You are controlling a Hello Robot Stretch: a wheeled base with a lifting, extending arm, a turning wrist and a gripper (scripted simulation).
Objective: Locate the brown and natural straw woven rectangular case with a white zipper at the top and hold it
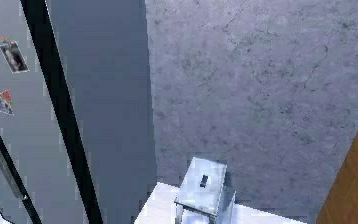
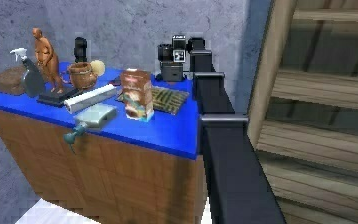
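Observation:
A flat, brown, ribbed rectangular thing point(image 2: 168, 98), perhaps the woven case, lies on the blue countertop point(image 2: 157, 128) in the arm side view. It is just right of a brown-and-white box point(image 2: 137, 94). The dark arm bar point(image 2: 219, 130) rises over the counter's right end. At its far end, by the white marked squares, is the gripper point(image 2: 171, 62), above the counter's back edge and a little beyond the ribbed thing. I cannot tell whether it holds anything.
The counter also bears a brown statue point(image 2: 45, 58), a spray bottle point(image 2: 31, 68), a round brown dish point(image 2: 12, 80), a mug point(image 2: 82, 75), a pale roll point(image 2: 91, 97) and a grey tool point(image 2: 91, 121). Wooden stairs point(image 2: 312, 90) stand right. Ahead are a grey fridge point(image 1: 77, 110) and a pale grey step stool.

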